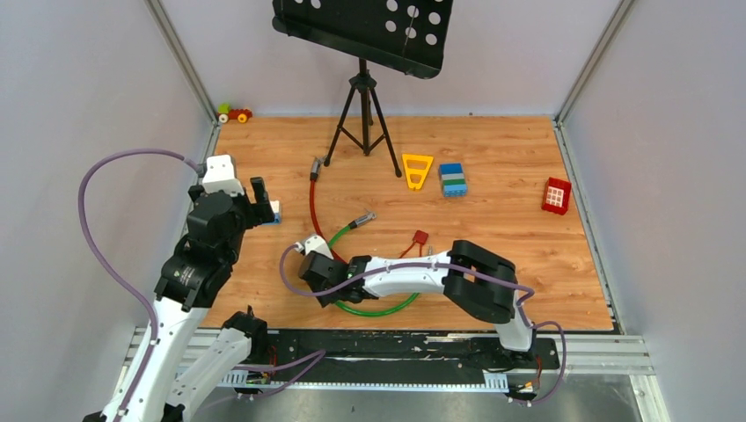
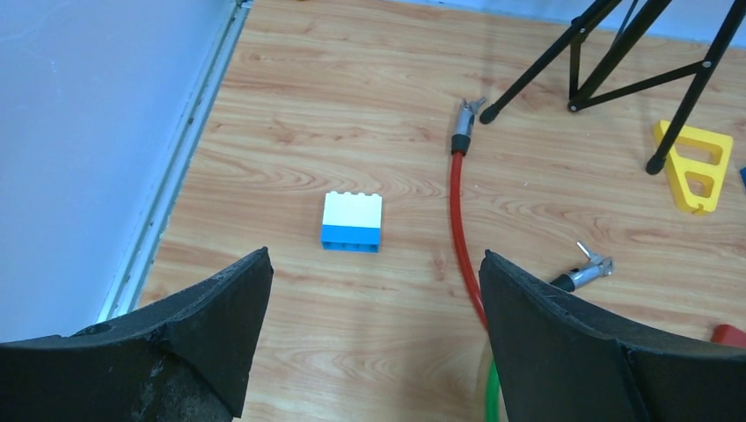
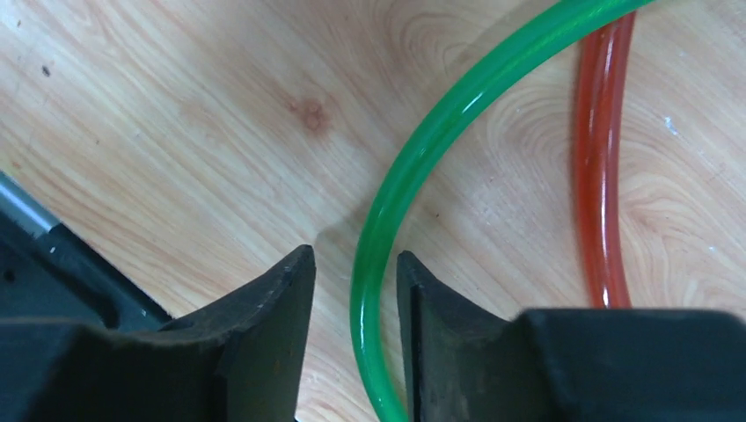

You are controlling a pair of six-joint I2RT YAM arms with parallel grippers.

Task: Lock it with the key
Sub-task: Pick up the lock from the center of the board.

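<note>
On a wood-grain worktop [image 1: 519, 237] enclosed by pale walls [image 1: 79, 88], the left tool [image 2: 374, 257] is spread wide and the right tool [image 3: 352, 264] is set loosely astride the green cable [image 3: 380, 224]. Keys are seen in the silver lock heads of the red and green cables.

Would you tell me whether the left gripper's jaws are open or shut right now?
Open: the left gripper has its jaws wide apart in its wrist view, with nothing held between them.
</note>
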